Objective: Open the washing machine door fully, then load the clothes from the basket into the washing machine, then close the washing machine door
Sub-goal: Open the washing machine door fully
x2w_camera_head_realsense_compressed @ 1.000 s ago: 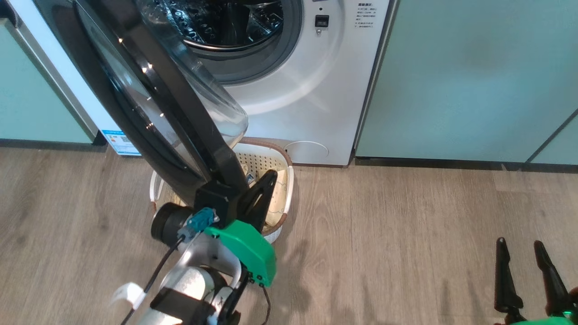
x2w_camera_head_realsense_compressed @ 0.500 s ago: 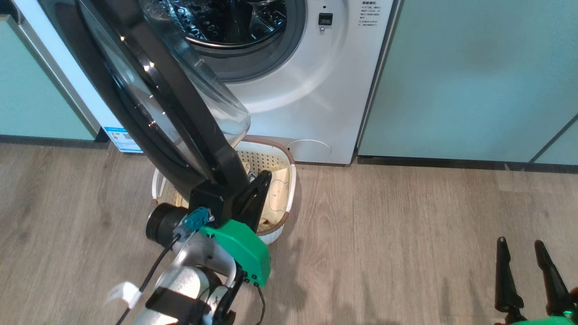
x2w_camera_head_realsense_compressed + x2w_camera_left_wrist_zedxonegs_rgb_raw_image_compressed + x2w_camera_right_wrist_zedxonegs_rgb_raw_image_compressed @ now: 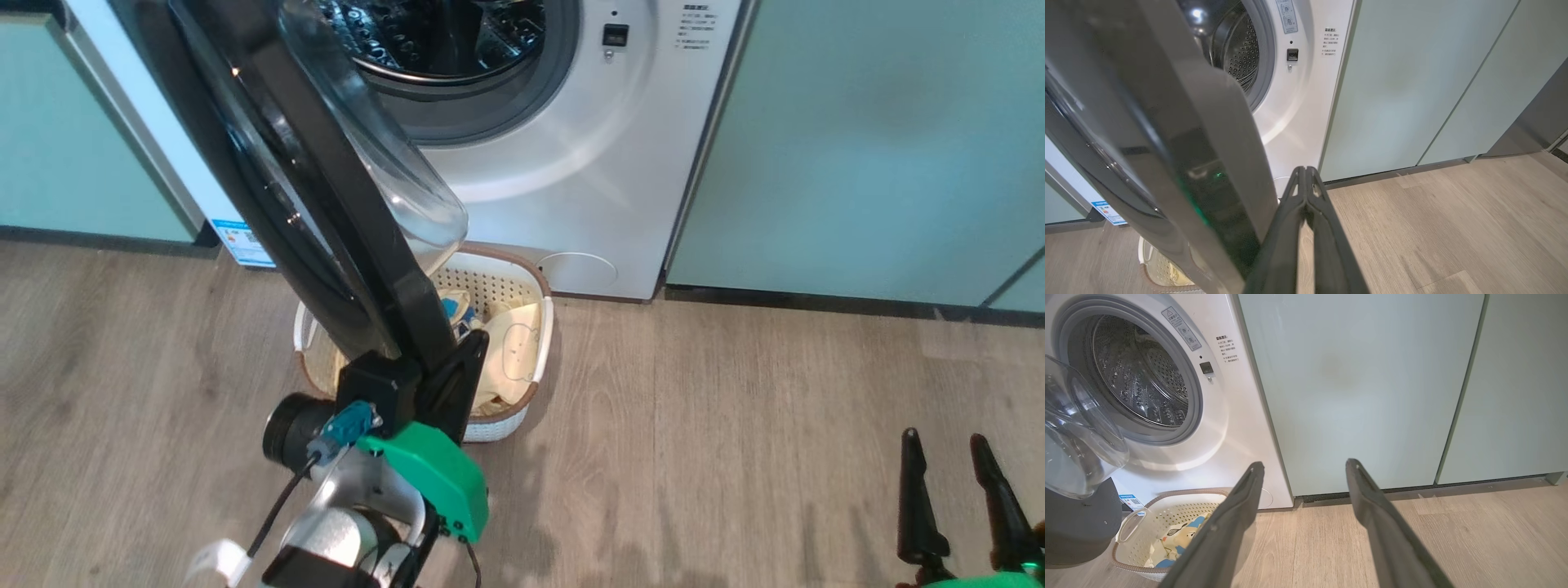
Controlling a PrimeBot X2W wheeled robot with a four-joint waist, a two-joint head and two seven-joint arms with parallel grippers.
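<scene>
- The large round washing machine door (image 3: 351, 212), with a glossy black rim and clear glass bowl, stands open from the white front-loading washing machine (image 3: 571, 163), baring the steel drum.
- The left gripper (image 3: 1304, 173), its dark fingers pressed together on nothing, lies at the rim's lower edge.
- The small cream perforated plastic basket (image 3: 490, 282) sits on the wooden floor (image 3: 735, 449) just before the machine's base, with pale yellow printed clothes (image 3: 518, 351) inside.
- The right gripper (image 3: 1304, 463) hangs spread wide and empty above the floor.

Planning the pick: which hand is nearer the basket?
Left. The left hand, shut, is over the near rim of the basket; the right hand, open, is far to its right.
</scene>
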